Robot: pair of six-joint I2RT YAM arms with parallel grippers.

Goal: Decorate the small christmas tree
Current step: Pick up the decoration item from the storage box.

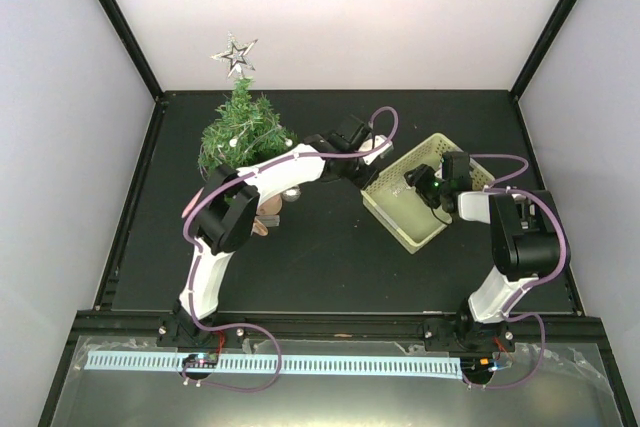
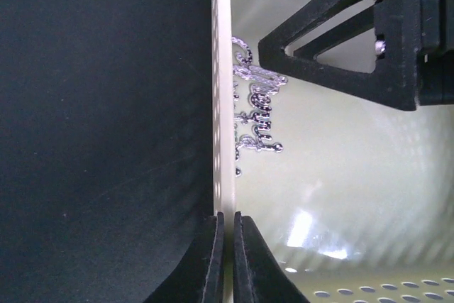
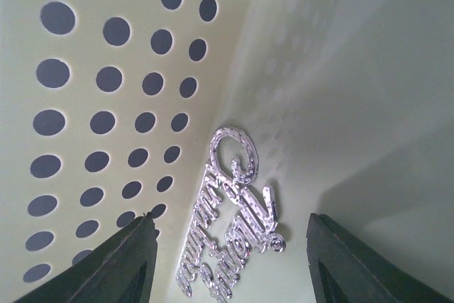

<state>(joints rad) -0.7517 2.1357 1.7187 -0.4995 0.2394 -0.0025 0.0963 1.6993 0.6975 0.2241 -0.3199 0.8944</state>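
Observation:
The small christmas tree (image 1: pixel 240 132) stands at the back left of the black mat, with a silver star (image 1: pixel 235 54) on its top. A pale yellow perforated basket (image 1: pixel 402 225) sits at the right. On its floor, next to a wall, lies a silver glitter script ornament (image 3: pixel 237 204) (image 2: pixel 257 108). My left gripper (image 2: pixel 228 216) (image 1: pixel 383 159) is shut on the basket's thin side wall (image 2: pixel 224 104). My right gripper (image 3: pixel 228 219) (image 1: pixel 425 185) hangs open inside the basket, with the ornament between and below its fingers (image 3: pixel 124 260), not touching them.
A small silver ball (image 1: pixel 292 193) and some pinkish pieces (image 1: pixel 265 222) lie by the tree's foot, under my left arm. One black finger of the right gripper (image 2: pixel 340 54) shows in the left wrist view above the basket floor. White walls enclose the mat.

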